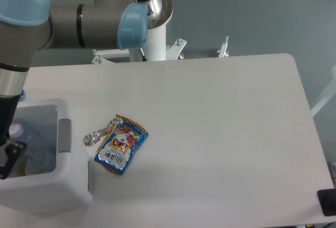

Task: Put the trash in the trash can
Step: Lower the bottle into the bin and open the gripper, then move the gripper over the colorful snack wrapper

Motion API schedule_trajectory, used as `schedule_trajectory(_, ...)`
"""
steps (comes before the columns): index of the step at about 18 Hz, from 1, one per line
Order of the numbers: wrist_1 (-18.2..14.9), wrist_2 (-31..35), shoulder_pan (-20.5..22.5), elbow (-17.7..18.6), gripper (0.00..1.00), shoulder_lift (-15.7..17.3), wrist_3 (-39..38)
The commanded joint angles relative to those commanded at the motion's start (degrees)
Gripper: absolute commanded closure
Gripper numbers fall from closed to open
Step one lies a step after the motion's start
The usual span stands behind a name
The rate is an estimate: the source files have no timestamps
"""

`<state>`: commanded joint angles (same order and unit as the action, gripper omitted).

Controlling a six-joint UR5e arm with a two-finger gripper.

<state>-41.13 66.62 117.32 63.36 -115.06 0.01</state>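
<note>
No readable text; only blurred print on the cartoon snack packet (121, 144)

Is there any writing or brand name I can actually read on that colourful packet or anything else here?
snack packet: shows a cartoon figure and white characters on a blue band, too small and blurred to read.
silver wrapper: no print visible.
trash can: plain white, no label visible.
No legible text anywhere else.

White bench (220, 133) with rounded corners stands on a grey floor (252, 12). Beyond its far edge, metal brackets (224, 47) are visible. A black object (326, 201) sits at the lower right corner.
</note>
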Motion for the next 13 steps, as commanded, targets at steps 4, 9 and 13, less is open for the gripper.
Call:
schedule_trajectory(4, -0.2, 2.2, 6.7, 6.7, 0.0, 4.7, -1.8)
schedule_trajectory(9, -0.3, 3.8, 15.3, 13.8, 0.0, 9.1, -0.1)
schedule_trajectory(13, -1.1, 3.9, 19.5, 19.8, 0.0, 11.3, 11.6)
